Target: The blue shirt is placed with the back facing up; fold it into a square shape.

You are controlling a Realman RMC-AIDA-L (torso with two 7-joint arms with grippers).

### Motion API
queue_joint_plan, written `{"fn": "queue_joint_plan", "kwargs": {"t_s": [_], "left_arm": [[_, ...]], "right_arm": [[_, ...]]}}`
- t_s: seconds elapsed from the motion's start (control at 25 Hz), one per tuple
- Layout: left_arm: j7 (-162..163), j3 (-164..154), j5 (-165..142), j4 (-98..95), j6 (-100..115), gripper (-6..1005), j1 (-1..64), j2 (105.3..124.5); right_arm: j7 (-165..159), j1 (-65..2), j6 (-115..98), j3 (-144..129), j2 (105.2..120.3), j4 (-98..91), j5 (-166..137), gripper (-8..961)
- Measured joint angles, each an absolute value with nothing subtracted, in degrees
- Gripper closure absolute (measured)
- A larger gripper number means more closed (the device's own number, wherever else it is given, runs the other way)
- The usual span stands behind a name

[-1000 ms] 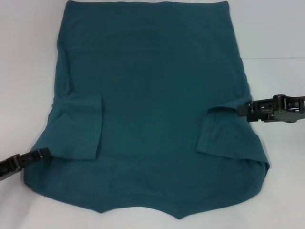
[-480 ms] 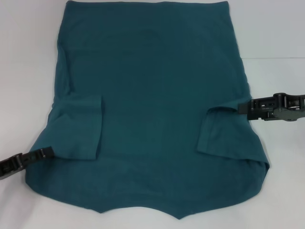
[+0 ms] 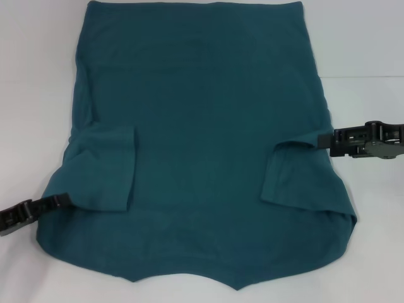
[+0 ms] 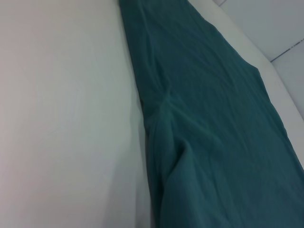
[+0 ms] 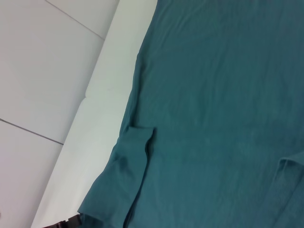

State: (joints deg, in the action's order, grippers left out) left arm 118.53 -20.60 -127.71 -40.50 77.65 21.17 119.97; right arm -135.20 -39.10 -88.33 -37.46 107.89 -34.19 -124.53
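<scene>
Fingertips on both sides: I am not able to tell whether they are apart, together or pinching cloth. Left gripper (image 3: 55,202) is sitting at about 8 o'clock in the head view, touching the blue shirt (image 3: 202,126) at its left edge beside the folded-in left sleeve (image 3: 107,167). Shirt is lying flat, plain side up, spanning the white table (image 3: 31,76). Right gripper (image 3: 325,141) is meeting the right edge at about 3 o'clock, by the right sleeve (image 3: 293,173). I am judging the next fold is pending; the left edge needs drawing in on its own, keeping the sleeves tucked.
</scene>
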Motion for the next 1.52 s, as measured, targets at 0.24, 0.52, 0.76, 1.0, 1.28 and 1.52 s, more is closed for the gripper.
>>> {"fn": "queue_joint_plan", "kwargs": {"t_s": [0.24, 0.52, 0.76, 1.0, 1.28, 1.52], "left_arm": [[119.58, -20.12, -127.63, -40.59, 77.11, 385, 21.18, 119.80], [119.70, -20.57, -127.70, -40.61, 76.67, 593, 21.26, 119.84], [119.79, -20.57, -127.75, -40.61, 76.64, 828, 21.42, 119.91], [121.25, -20.28, -127.77, -40.59, 79.64, 960, 22.04, 119.35], [122.80, -19.60, -125.92, -41.13, 84.57, 976, 23.47, 118.76], [123.98, -19.60, -125.68, -41.10, 84.11, 976, 24.32, 118.52]], "right_arm": [[-134.79, -38.74, -88.56, -37.04, 107.80, -34.19, -124.54, 354], [-134.67, -38.48, -88.65, -37.00, 107.68, -34.19, -124.54, 354], [-134.65, -38.35, -88.76, -37.06, 107.66, -34.15, -124.58, 355], [-134.26, -37.83, -89.33, -37.61, 107.40, -34.16, -124.88, 355], [-133.88, -35.28, -93.63, -37.62, 104.51, -34.40, -126.16, 355], [-134.74, -33.52, -96.45, -37.52, 101.70, -35.50, -134.53, 359]]}}
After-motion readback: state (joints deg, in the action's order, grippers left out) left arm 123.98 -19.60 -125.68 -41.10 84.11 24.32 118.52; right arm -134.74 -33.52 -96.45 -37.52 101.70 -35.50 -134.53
